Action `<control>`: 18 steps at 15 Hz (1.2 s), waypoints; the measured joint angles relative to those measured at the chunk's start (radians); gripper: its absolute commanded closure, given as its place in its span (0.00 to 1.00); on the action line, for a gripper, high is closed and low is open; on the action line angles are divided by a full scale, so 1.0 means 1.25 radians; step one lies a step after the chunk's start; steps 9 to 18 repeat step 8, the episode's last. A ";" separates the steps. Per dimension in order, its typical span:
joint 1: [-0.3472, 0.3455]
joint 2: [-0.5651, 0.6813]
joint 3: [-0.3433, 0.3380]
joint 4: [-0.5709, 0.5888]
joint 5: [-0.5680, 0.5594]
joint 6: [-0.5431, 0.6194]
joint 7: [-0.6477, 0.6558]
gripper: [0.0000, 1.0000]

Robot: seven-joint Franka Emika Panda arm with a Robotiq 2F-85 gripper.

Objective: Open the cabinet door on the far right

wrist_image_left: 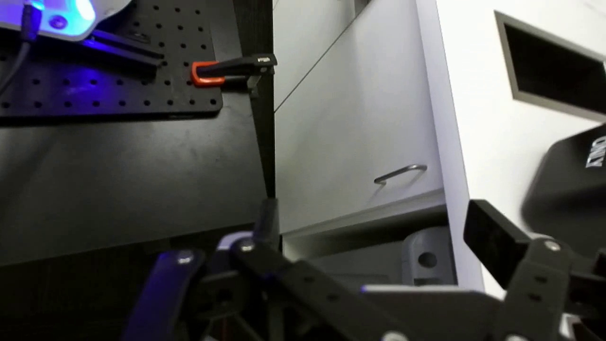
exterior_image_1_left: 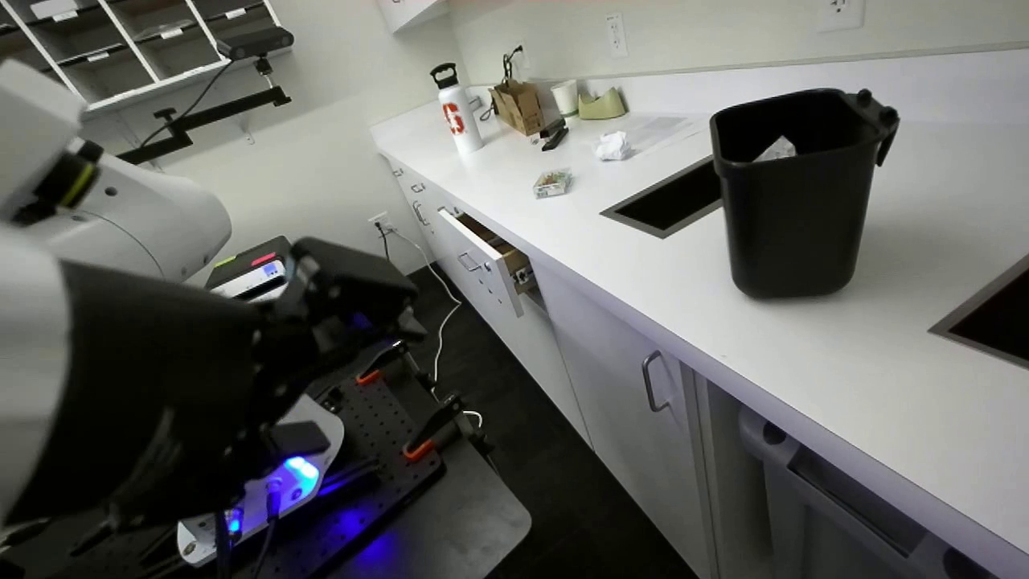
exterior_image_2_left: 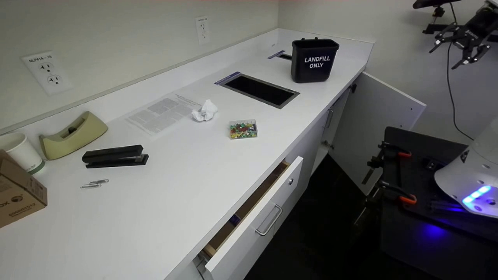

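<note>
The task looks to be at its end: the door (exterior_image_2_left: 375, 128), at three o'clock from the middle of an exterior view, stands swung well out from below the tabletop (exterior_image_2_left: 136, 217), inner face showing, hinged on the side by the end wall (exterior_image_2_left: 342, 19). Its neighbour (exterior_image_1_left: 607, 394) is closed, and just beside that the cabinet (exterior_image_1_left: 733, 474) lies in view with a grey bin (exterior_image_1_left: 836, 519) inside. I judge that no more pulling is needed; the next move should be to draw the arm (exterior_image_1_left: 153, 217) off, towards one or two o'clock from the door as seen there, without brushing its free edge and nudging it back. If a wider swing is wanted, a light push on the inner face should do, with no grip called for. The claw (wrist_image_left: 376, 213) has its fingers (wrist_image_left: 494, 237) spread wide, near their full reach as far as I can judge, and holds nothing. In an exterior view it hangs at half past one from the door, apart from it, with wall behind. In the wrist view the neighbour's handle (wrist_image_left: 400, 174) lies beyond the gap between the fingers, at about one o'clock, untouched; I cannot make out the door there for sure.
</note>
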 measured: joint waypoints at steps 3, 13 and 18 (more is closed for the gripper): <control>0.007 -0.107 0.083 -0.061 -0.003 0.000 0.023 0.00; 0.035 -0.222 0.237 -0.132 0.032 0.003 0.090 0.00; 0.035 -0.222 0.237 -0.132 0.032 0.003 0.090 0.00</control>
